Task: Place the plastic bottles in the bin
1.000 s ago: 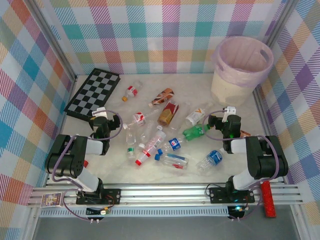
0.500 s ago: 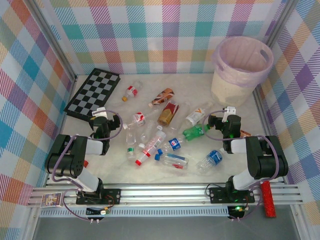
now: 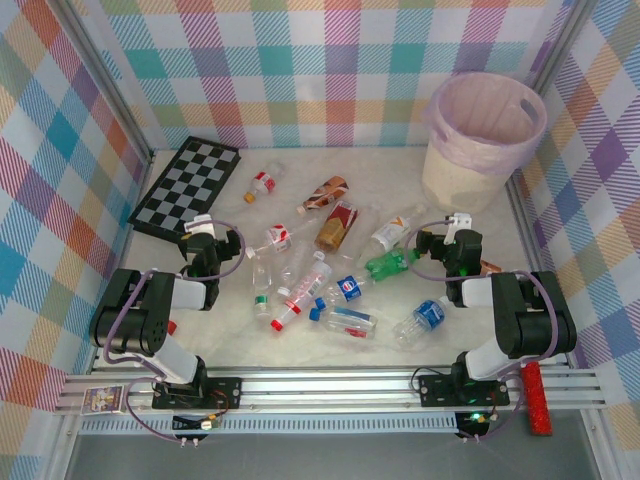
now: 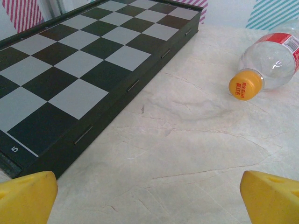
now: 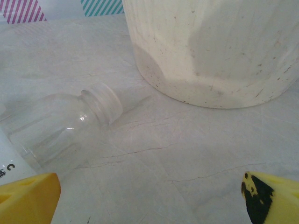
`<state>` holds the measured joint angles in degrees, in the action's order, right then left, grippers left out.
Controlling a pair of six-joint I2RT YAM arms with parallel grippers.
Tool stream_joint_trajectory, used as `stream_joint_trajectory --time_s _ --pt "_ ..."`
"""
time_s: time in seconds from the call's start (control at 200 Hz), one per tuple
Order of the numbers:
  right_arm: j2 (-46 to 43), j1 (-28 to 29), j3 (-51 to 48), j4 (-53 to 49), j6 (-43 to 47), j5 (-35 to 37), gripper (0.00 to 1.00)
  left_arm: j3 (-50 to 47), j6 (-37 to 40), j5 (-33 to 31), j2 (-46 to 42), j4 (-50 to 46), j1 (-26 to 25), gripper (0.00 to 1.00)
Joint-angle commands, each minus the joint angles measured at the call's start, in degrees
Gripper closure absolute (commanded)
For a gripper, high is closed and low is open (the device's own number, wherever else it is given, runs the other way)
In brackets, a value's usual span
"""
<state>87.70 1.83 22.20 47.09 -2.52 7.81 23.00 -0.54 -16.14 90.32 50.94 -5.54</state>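
Lying on the pale marble desk [image 3: 250, 340], the small plastic bottles [image 3: 348, 288] are spread across its middle. The round cream plastic bin [image 3: 470, 165] stands in the far right corner. The left end effector [image 4: 148, 196] and right end effector [image 5: 150, 197] are both wide apart, holding nothing.

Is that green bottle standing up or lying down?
Lying down. The green bottle rests on its side on the table, its length stretched flat across the surface, as seen from above.
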Motion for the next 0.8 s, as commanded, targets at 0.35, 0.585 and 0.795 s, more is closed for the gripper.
stream_joint_trajectory --time_s 0.35,0.585,0.795 --pt "-21.0 0.6 18.1 -57.5 -15.1 6.4 0.01 17.1 -11.5 -0.1 -26.8 -51.9 -1.2 0.00" --pt "-29.9 3.3 29.5 -102.4 -33.5 2.6 0.01 30.5 -24.1 16.4 -23.6 -75.9 -3.8 0.00" --pt "-30.1 10.6 28.9 -115.7 -43.4 -6.1 0.00 35.6 -28.0 25.5 -19.5 -80.2 -5.7 0.00"
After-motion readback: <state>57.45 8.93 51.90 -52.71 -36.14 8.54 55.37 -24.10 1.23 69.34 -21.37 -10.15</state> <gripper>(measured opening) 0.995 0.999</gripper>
